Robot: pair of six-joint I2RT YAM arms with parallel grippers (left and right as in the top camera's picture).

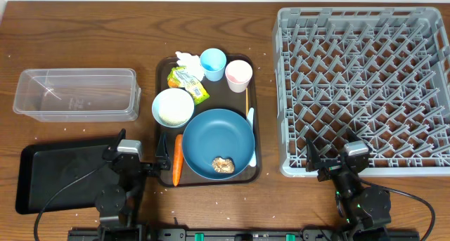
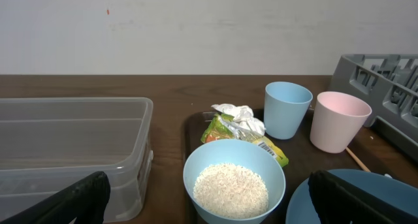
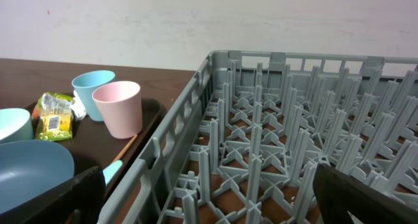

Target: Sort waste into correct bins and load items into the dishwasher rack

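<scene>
Overhead, the job looks barely begun: carrot (image 1: 178, 160), snack wrapper (image 1: 190, 84), rice-filled bowl (image 1: 172, 107) and blue plate (image 1: 211, 135) all sit on the brown serving tray (image 1: 164, 67), nothing in the dishwasher rack (image 1: 358, 79). Left jaws and right jaws stand spread, empty. I'd guess the left arm (image 1: 125, 164) goes for the carrot nearest it first.

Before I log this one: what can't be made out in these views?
- Black tray: overhead, right end covered by the left arm.
- Spoon: overhead, only a sliver shows beside the blue plate.
- Brown lump: overhead, too small to identify.
- Chopsticks: overhead, too thin to count.
- Blue plate: left wrist, cut off by the bottom edge.
</scene>
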